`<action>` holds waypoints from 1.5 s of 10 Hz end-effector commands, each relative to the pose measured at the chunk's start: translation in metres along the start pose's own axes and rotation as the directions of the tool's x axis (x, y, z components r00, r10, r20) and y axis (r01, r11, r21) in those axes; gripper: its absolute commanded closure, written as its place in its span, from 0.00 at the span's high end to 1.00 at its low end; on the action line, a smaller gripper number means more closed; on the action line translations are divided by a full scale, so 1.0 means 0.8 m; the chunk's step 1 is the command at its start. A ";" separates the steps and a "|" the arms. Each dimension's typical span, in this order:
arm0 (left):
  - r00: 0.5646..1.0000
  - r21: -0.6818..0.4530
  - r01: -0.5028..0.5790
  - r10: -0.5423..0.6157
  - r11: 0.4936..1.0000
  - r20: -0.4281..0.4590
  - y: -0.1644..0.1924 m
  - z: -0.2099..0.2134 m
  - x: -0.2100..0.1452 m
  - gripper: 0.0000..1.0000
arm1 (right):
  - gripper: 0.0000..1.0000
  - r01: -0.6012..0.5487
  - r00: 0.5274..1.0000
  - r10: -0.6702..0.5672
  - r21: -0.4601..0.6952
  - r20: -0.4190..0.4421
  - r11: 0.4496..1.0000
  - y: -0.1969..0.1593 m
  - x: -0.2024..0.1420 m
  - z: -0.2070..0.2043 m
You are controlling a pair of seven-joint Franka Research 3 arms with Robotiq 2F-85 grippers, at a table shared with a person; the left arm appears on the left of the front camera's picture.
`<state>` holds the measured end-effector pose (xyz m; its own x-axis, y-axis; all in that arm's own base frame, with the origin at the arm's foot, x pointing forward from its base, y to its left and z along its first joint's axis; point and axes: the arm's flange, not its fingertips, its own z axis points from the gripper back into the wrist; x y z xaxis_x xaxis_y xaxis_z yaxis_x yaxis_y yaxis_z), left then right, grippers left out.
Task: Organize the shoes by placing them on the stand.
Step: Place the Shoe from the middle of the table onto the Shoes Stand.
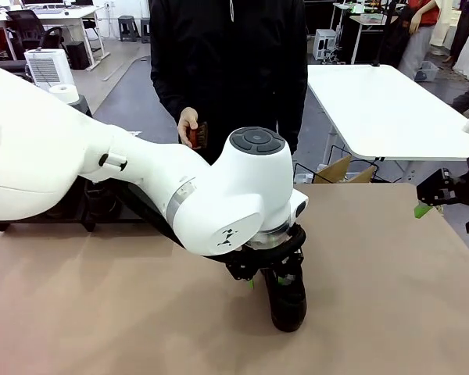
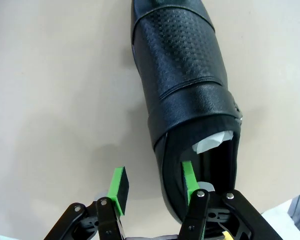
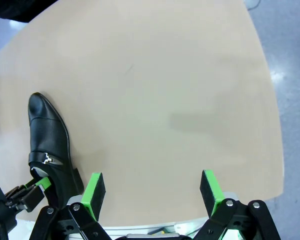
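One glossy black shoe (image 1: 288, 301) lies on the tan table (image 1: 125, 312), toe pointing toward the near edge. My left gripper (image 1: 272, 275) hangs over its heel end. In the left wrist view the left gripper (image 2: 155, 186) is open across the side wall of the shoe (image 2: 185, 65). One green pad (image 2: 189, 180) is inside the opening beside the white paper stuffing (image 2: 212, 144). The other pad (image 2: 121, 187) is outside, with bare table between it and the leather. The right gripper (image 3: 152, 192) (image 1: 449, 212) hovers open and empty at the right table edge, and its view takes in the shoe (image 3: 47, 135). A low black stand (image 1: 31, 222) shows at the far left, mostly hidden behind my left arm.
A person in black stands at the far side, one hand holding a small brown brush (image 1: 197, 134). Behind on the right are a white table (image 1: 383, 109) and an open cardboard box (image 1: 344, 170). The tan table is bare to the right of the shoe.
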<state>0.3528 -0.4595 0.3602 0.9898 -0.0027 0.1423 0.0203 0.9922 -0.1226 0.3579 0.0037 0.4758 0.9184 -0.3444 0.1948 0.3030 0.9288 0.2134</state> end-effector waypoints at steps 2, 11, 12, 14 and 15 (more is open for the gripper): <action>0.997 0.044 -0.070 0.069 0.997 0.027 -0.015 -0.011 0.007 0.57 | 1.00 -0.010 1.000 0.010 0.001 0.001 1.000 -0.001 0.001 0.001; 0.997 0.056 -0.076 0.077 0.996 -0.015 -0.023 -0.013 0.007 0.00 | 1.00 -0.010 1.000 0.010 0.001 0.001 1.000 -0.001 0.001 0.001; 0.998 0.054 -0.068 0.069 0.996 -0.016 -0.025 -0.012 0.007 0.00 | 1.00 -0.010 1.000 0.010 0.001 0.001 1.000 -0.001 0.001 0.001; 0.998 0.045 -0.046 0.048 0.998 -0.037 -0.025 -0.019 0.007 0.00 | 1.00 -0.010 1.000 0.010 0.001 0.001 1.000 -0.001 0.001 0.001; 0.998 0.040 -0.050 0.051 0.998 -0.030 -0.025 -0.015 0.005 0.00 | 1.00 -0.010 1.000 0.010 0.001 0.001 1.000 -0.001 0.001 0.001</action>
<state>0.3571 -0.4766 0.3519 0.9932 0.0475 0.1067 -0.0391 0.9961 -0.0791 0.3579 0.0037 0.4758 0.9184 -0.3444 0.1948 0.3030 0.9288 0.2134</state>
